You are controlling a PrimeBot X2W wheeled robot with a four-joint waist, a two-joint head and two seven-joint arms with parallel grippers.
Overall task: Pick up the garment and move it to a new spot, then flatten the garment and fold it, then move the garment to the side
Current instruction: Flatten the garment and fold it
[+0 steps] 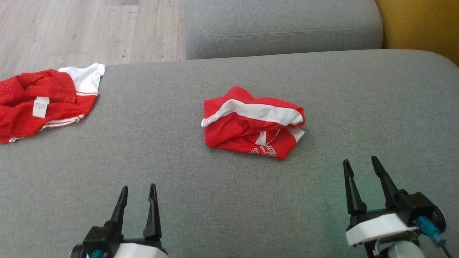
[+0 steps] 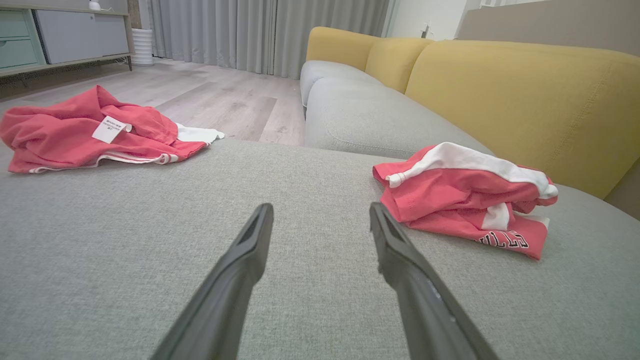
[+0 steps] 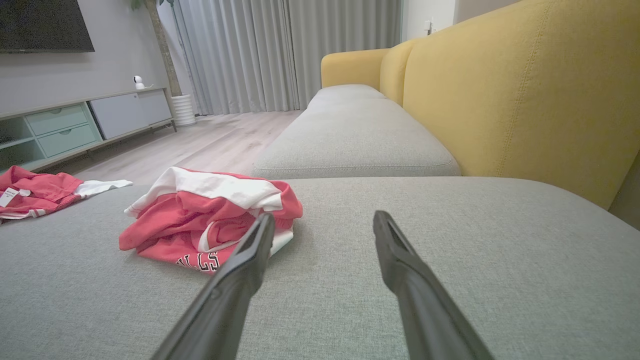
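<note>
A crumpled red garment (image 1: 251, 123) with a white band and black lettering lies bunched in the middle of the grey sofa seat (image 1: 179, 172). The left wrist view has the garment (image 2: 460, 200) ahead to the right, and the right wrist view has the garment (image 3: 210, 220) ahead to the left. My left gripper (image 1: 138, 191) hovers open near the front edge, below and left of it, its jaws apart (image 2: 320, 212) with nothing between them. My right gripper (image 1: 360, 163) stands open to the lower right, clear of the cloth (image 3: 322, 220).
A second red and white garment (image 1: 43, 100) with a white label lies at the seat's far left edge. Another grey cushion (image 1: 283, 27) sits beyond, with the yellow backrest (image 1: 419, 25) at right. Wooden floor (image 1: 89, 28) lies past the seat's far edge.
</note>
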